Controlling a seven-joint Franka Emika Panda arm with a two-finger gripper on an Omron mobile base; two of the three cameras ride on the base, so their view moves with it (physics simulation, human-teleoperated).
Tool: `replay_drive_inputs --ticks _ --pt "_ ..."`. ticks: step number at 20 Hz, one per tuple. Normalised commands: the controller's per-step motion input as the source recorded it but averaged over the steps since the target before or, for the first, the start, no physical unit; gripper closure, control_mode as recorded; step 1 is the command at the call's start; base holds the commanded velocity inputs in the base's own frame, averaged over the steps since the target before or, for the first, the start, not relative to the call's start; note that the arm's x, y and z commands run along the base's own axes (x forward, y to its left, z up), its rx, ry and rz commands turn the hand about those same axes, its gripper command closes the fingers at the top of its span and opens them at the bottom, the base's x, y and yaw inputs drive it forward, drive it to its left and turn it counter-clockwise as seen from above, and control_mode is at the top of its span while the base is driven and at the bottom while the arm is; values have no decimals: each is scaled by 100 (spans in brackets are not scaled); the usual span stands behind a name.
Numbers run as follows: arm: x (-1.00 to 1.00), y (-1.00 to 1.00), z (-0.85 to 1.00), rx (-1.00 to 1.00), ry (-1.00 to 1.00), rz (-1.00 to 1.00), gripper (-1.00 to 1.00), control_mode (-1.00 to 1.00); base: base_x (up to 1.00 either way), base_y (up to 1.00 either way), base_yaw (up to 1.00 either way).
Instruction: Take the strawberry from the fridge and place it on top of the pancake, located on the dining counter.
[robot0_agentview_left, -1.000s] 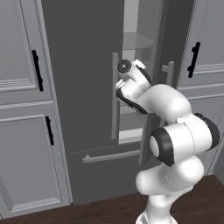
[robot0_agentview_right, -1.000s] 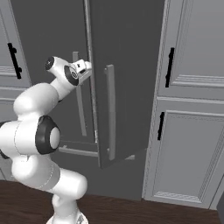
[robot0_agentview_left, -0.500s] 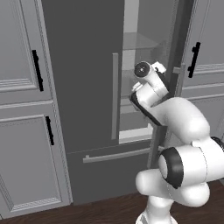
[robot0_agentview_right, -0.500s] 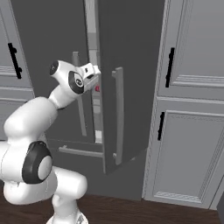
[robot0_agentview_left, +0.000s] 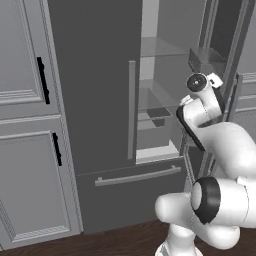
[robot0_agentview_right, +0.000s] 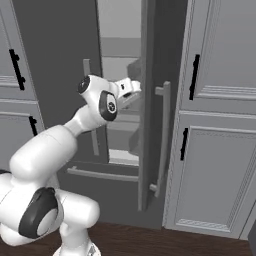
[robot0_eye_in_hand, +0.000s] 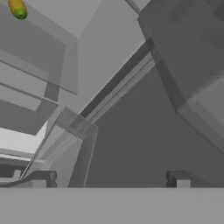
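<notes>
The dark grey fridge (robot0_agentview_left: 95, 75) has its left door shut and its right door (robot0_agentview_right: 150, 125) swung wide open, showing the pale interior with glass shelves (robot0_agentview_left: 160, 47). My gripper (robot0_agentview_right: 133, 88) reaches into the opening at middle-shelf height, close to the inner side of the open door. In the hand view my gripper (robot0_eye_in_hand: 109, 180) is open with nothing between its fingertips (robot0_eye_in_hand: 41, 178). It looks along the inner door face and its bins. The strawberry is hidden from view. The pancake and the dining counter are out of view.
A small yellow item (robot0_eye_in_hand: 18, 8) lies on a shelf at the hand view's top left. Light grey cabinets with black handles (robot0_agentview_left: 44, 80) (robot0_agentview_right: 193, 77) flank the fridge. The bottom drawer (robot0_agentview_left: 137, 176) is shut. The open door's bar handle (robot0_agentview_right: 162, 140) juts toward the right cabinets.
The right fridge door has swung much wider open. My hand has moved right and slightly back toward the base. The jaws stayed open.
</notes>
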Motion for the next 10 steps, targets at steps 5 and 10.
replay_drive_inputs --ticks 5,10 --pt "-9 -100 10 3 0 -2 -100 -100 0 0 0" --pt "0 -98 0 4 0 0 -100 -100 0 0 0"
